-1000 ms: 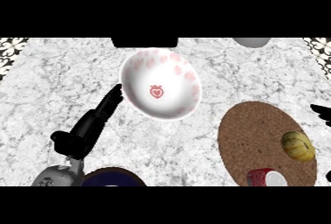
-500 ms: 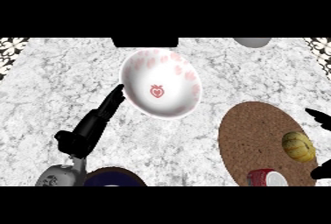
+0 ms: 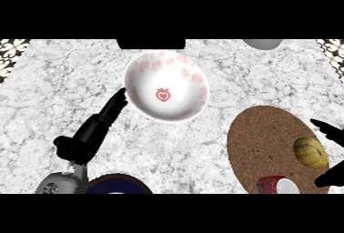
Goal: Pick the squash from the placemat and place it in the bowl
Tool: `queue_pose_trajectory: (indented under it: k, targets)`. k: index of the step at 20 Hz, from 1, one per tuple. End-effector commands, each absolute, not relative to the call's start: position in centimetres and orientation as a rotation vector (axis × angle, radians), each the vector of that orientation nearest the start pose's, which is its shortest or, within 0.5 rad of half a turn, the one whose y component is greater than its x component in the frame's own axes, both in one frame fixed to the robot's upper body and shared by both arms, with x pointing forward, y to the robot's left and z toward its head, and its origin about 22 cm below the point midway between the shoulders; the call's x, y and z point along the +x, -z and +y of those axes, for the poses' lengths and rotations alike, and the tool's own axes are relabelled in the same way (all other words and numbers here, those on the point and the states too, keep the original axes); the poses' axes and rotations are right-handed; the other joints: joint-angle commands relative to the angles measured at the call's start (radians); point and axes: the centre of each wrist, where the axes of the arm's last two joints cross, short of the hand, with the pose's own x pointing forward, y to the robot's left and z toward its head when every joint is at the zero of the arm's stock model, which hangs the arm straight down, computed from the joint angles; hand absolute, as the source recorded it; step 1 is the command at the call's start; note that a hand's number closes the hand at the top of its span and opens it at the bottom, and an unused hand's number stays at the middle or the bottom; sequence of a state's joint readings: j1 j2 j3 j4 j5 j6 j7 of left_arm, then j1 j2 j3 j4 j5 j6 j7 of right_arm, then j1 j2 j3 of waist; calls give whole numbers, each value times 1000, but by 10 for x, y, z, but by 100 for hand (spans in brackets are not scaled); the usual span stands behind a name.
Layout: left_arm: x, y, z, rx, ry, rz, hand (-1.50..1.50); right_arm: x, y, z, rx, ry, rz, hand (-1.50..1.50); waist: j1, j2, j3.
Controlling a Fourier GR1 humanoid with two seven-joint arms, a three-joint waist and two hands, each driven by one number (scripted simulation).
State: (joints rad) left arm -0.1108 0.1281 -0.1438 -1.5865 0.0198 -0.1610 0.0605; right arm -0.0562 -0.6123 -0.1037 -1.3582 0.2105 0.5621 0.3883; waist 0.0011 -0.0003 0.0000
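The squash is lying on the brown placemat, near its right edge, beside a red can. The right hand is hovering open around it, not yet gripping. The left hand is resting straight-fingered beside the bowl. The squash looks rounded, stiff and fairly smooth, so grasping across its middle seems safest.

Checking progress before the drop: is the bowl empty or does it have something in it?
Empty. The bowl shows only its white inside with a red print; the squash lies on the placemat.

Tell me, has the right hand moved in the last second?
Yes. The right hand has crept leftward over the placemat's right edge, closer to the squash.
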Motion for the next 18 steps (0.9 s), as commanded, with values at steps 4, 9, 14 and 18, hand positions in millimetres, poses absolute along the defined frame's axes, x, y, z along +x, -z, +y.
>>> queue_pose_trajectory:
  k: [4,9,14,18]
  targets:
    - [255,-28,208,-171,373,-1568,0,252,-23,-392,-393,-746,-766,-150,0,0,0]
    - [270,-37,205,-171,383,-1575,0,268,-32,-407,-411,-734,-911,150,3,1,1]
    - [272,-20,201,-153,375,-1589,0,274,-21,-391,-484,-734,-925,150,0,1,0]
    - [262,-52,188,-189,370,-1599,0,284,-33,-320,-467,-771,-1008,150,3,-4,-1]
